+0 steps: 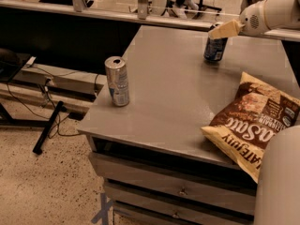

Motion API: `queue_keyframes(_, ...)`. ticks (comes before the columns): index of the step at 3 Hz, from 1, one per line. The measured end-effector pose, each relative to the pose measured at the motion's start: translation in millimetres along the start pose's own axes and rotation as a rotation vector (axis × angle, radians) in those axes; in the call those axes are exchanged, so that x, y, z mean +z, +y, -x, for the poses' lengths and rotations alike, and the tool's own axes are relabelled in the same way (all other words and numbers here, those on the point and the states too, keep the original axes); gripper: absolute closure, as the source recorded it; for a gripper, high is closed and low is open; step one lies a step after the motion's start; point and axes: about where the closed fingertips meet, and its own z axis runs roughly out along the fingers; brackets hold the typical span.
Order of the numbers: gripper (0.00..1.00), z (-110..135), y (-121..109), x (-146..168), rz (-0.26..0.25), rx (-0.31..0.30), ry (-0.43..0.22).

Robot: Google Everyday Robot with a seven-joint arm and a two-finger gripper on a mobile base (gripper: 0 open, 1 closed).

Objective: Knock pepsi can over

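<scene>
Far left: speckled floor (42, 186), open up to the table's left edge. A black stand foot (48, 127) lies slantwise across it, thin cables trailing around it.

Grey table (173, 97): left edge runs from the near-left corner back toward the far wall. Drawer fronts (178, 190) sit under the front edge.

Tall slim silver can (117, 81): upright, tab end up, close to the left edge and nearer the front corner than the back. Nothing touches it.

Centre of the tabletop: a broad bare stretch between the silver can and the things on the right, running from front edge to back edge.

Pepsi can (215, 49): dark blue with pale markings, standing upright on the far right part of the table, a little in from the back edge and well apart from the silver can. Bare surface lies to its left and in front.

Gripper (220, 30): cream-coloured, reaching in from the right on the white arm (272, 14), its tip at the top of the pepsi can. It reads as one tapered wedge; open or closed cannot be told, and contact with the rim is not certain.

Chip bag (255, 125): brown and yellow, lying flat at the near-right, its lower corner hanging past the front edge. Clear gap between bag and pepsi can.

Lower right corner: a white rounded robot part (281, 182) covers the bag's right end.
</scene>
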Motion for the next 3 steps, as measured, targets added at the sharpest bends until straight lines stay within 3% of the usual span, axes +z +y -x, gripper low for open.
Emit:
queue_keyframes(1,1.00,22.4,27.4,-24.6,0.002,-0.210,0.153)
queue_keyframes(2,1.00,24.8,51.1,-33.4,0.030,-0.411,0.336)
queue_keyframes(3,1.00,17.5,65.7,-28.7,0.064,-0.677,0.610)
